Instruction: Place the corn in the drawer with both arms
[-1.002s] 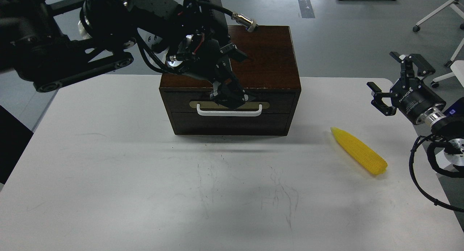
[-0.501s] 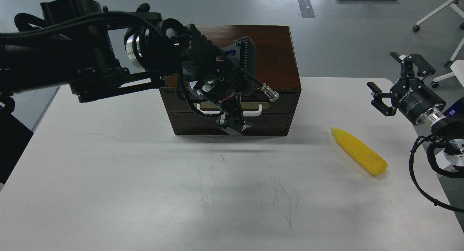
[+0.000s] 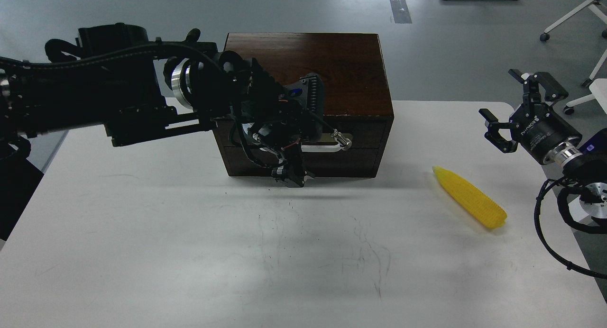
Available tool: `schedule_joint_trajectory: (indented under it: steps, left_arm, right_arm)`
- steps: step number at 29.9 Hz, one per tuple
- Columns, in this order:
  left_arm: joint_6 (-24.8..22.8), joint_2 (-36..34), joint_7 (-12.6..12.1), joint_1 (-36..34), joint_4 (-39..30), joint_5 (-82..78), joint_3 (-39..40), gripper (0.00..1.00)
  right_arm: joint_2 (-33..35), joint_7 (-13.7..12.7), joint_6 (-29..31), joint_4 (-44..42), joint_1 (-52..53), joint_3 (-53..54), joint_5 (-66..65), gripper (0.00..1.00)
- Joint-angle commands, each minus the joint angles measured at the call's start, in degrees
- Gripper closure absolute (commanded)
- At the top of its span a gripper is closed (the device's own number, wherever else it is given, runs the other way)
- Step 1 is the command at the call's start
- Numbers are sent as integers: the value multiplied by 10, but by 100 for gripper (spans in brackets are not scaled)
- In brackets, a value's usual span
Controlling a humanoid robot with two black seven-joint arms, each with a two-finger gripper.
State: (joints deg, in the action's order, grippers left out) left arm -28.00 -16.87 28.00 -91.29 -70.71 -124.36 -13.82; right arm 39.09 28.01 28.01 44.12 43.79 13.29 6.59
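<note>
Lowered since 1 second ago: left gripper (image 3: 290, 176), still well above the table in front of the cabinet, with the forearm swung across the drawer face.

Item 1, left gripper: dark and seen nearly end-on against the brown wood; its 2 fingers cannot be told apart, so whether it is spread or closed cannot be told. It hangs in front of the drawer, not yet down at the white handle (image 3: 327, 148).

Item 2, drawer (image 3: 367, 131): front flush with the cabinet (image 3: 332, 67), not yet pulled out. Handle partly hidden by the left wrist.

Item 3, right gripper (image 3: 512, 114): fingers spread, holding nothing, raised off the table's (image 3: 142, 247) right edge, above and to the right of the corn.

Item 4, corn (image 3: 469, 197): lying flat on the table, tip toward the cabinet, well apart from the drawer, untouched.

Step judged in hand: opening the drawer, left arm. Progress: early; drawer closed, corn not grasped.

Next move calls for: left gripper further down to handle height and hooked or clamped on the bar, then a straight pull toward the robot. Right gripper then descends over the corn's middle.
</note>
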Motion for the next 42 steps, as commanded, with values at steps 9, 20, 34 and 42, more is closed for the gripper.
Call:
schedule_joint_trajectory:
  steps: [9, 20, 34, 42]
  left_arm:
    - [0, 1, 0, 12, 14, -1, -8, 2]
    - [0, 1, 0, 20, 15, -3, -16, 2]
    - [0, 10, 0, 36, 33, -3, -16, 2]
    - [0, 16, 0, 46, 41, -2, -16, 2]
  right_arm:
    - [-1, 0, 0, 0, 0, 1, 0, 0]
    - [1, 0, 0, 0, -1, 0, 0, 0]
    - [2, 0, 0, 0, -2, 1, 0, 0]
    - [2, 0, 0, 1, -4, 1, 0, 0]
